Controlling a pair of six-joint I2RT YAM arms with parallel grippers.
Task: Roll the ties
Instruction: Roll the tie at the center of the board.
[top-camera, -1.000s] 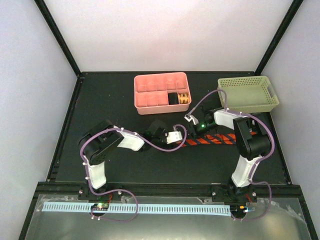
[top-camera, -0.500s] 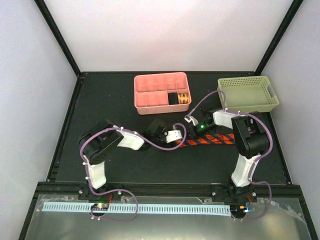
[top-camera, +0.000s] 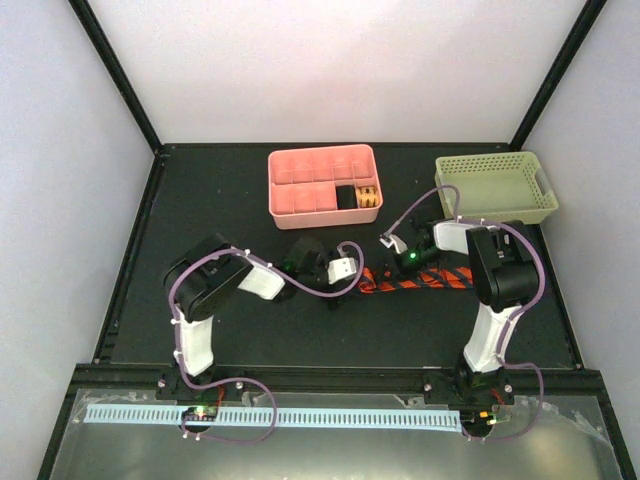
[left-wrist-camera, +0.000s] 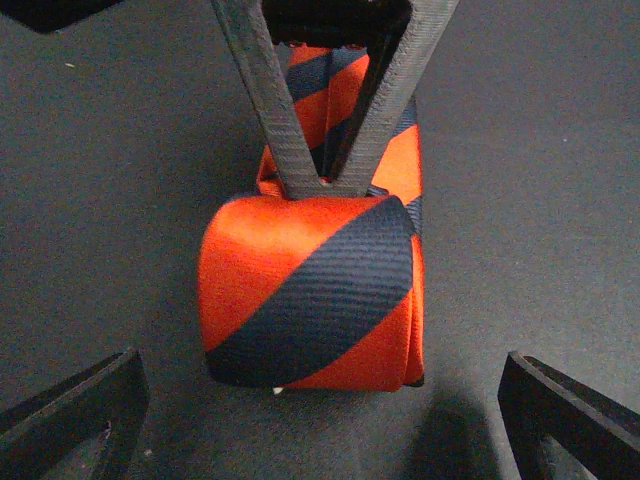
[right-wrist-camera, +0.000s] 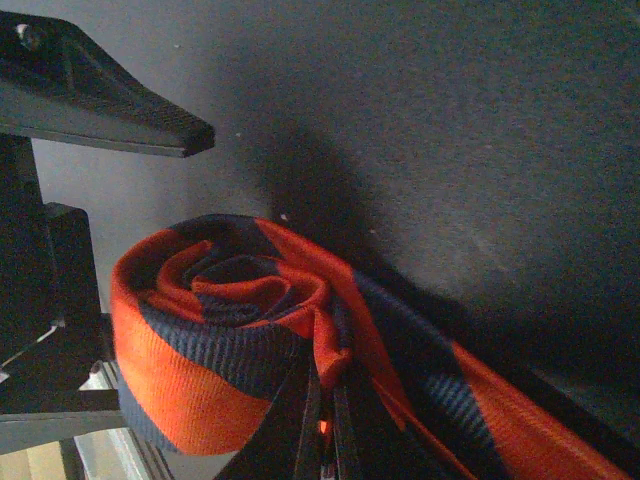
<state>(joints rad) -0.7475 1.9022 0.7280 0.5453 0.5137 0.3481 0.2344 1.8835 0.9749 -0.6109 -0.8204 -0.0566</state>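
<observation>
soft, light, probably slippery tie (left-wrist-camera: 300, 290) lies mid-desk (top-camera: 250, 330) toward the right edge, one end in a loose roll that looks ready to unwind; right gripper (left-wrist-camera: 322, 180) is clamped on the roll's core, left gripper (left-wrist-camera: 320, 430) has its jaws wide apart facing it, so best grip is likely across the roll's flanks.

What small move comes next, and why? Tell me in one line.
Probably turn the right gripper to wind the necktie roll another turn along its unrolled length. It is pinched shut on the roll, the left gripper stands open astride the roll, and striped fabric lies flat on the table.
</observation>
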